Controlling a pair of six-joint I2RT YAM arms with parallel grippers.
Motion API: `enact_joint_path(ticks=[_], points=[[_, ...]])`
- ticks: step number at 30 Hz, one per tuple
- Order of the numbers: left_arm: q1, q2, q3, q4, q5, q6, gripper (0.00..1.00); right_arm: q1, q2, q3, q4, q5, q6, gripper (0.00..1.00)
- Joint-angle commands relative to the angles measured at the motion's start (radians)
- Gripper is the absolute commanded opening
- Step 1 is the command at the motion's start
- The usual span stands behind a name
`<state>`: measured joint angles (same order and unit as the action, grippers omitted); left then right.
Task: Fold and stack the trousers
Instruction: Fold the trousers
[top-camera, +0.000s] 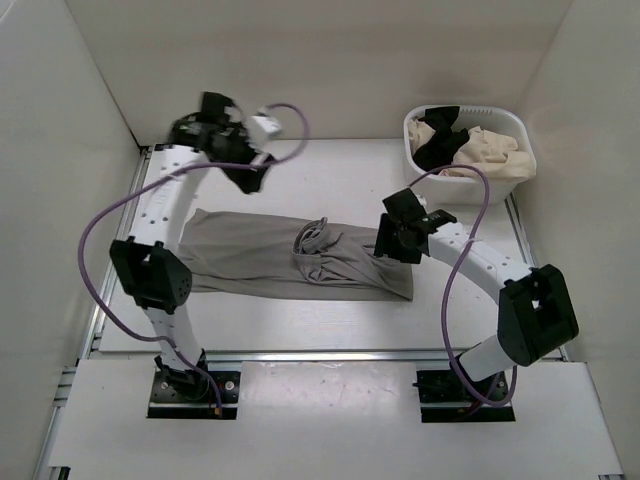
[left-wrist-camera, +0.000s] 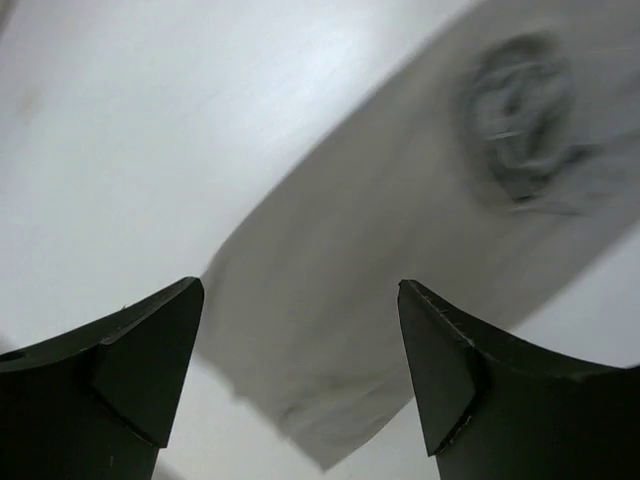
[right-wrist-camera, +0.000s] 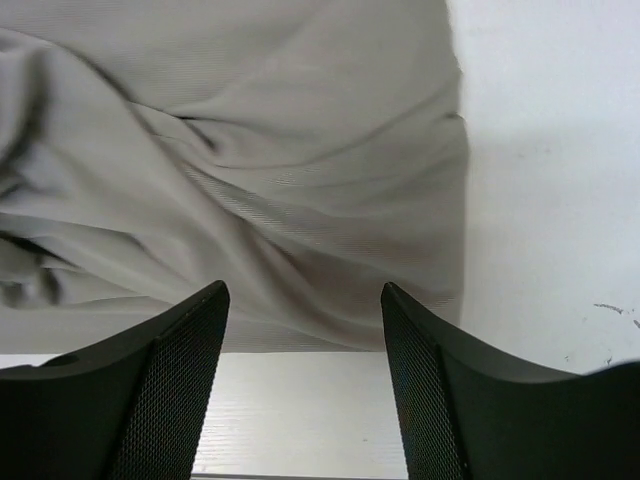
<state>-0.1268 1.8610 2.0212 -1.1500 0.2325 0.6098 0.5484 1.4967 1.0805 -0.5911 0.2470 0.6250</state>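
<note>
The grey trousers (top-camera: 250, 255) lie folded lengthwise in a long strip across the middle of the table, with a bunched fold near their centre. My left gripper (top-camera: 248, 178) is open and empty, hovering above the strip's far edge; in the left wrist view (left-wrist-camera: 300, 290) the trousers (left-wrist-camera: 400, 230) lie blurred well below it. My right gripper (top-camera: 392, 245) is open and empty, low over the strip's right end. In the right wrist view (right-wrist-camera: 303, 295) the wrinkled trousers (right-wrist-camera: 250, 150) fill the space just beyond the fingertips.
A white basket (top-camera: 515, 130) stands at the back right, holding a black garment (top-camera: 435, 140) and a beige garment (top-camera: 490, 150). White walls enclose the table on three sides. A metal rail (top-camera: 330, 355) runs along the near edge.
</note>
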Motion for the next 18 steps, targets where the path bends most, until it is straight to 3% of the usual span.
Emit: enact_joint_path(ticks=[1,4,9,13,18], points=[[-0.198,0.036,-0.035,-0.108,0.197,0.068,0.90,-0.051,-0.039,-0.059,0.051,-0.089,-0.015,0.68],[-0.295,0.104,-0.070,-0.039,0.266,0.007,0.87,-0.119,-0.071,-0.126,0.083,-0.124,0.018,0.68],[-0.381,0.211,-0.049,0.015,0.254,-0.100,0.79,-0.223,-0.115,-0.215,0.109,-0.158,0.048,0.68],[-0.405,0.256,-0.108,0.045,0.170,-0.145,0.77,-0.260,-0.144,-0.252,0.100,-0.167,0.058,0.68],[-0.415,0.256,-0.154,0.085,0.204,-0.180,0.77,-0.286,-0.132,-0.295,0.134,-0.199,0.058,0.68]])
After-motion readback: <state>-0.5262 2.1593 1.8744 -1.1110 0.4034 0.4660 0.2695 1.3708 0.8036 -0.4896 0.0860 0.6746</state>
